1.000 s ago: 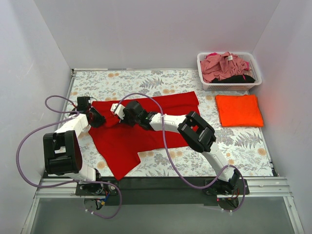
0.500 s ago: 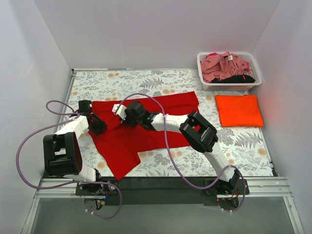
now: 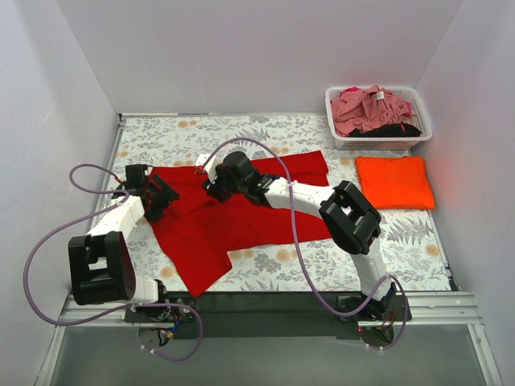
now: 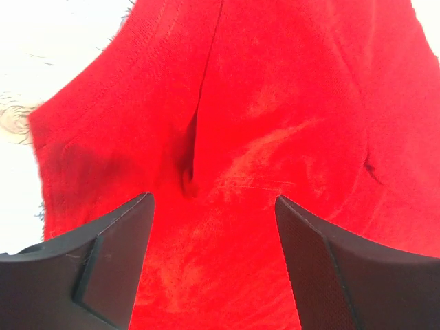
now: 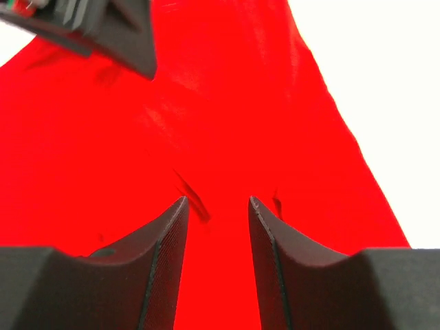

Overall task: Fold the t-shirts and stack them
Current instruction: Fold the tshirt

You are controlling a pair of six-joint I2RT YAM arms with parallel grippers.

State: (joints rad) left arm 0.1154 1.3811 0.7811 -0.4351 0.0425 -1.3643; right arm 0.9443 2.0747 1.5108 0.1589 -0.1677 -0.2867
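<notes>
Your left end effector (image 4: 213, 206) and right end effector (image 5: 216, 206) are both apart, just above the red t-shirt (image 3: 233, 227) lying on the worktop (image 3: 265, 133).

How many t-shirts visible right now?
4: red t-shirt spread mid-table, orange t-shirt folded at right, pink t-shirt and black t-shirt in the basket; more may be buried there.

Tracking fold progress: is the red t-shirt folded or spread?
Mostly spread: the red t-shirt sprawls unevenly across the table, unlike the folded orange t-shirt.
</notes>
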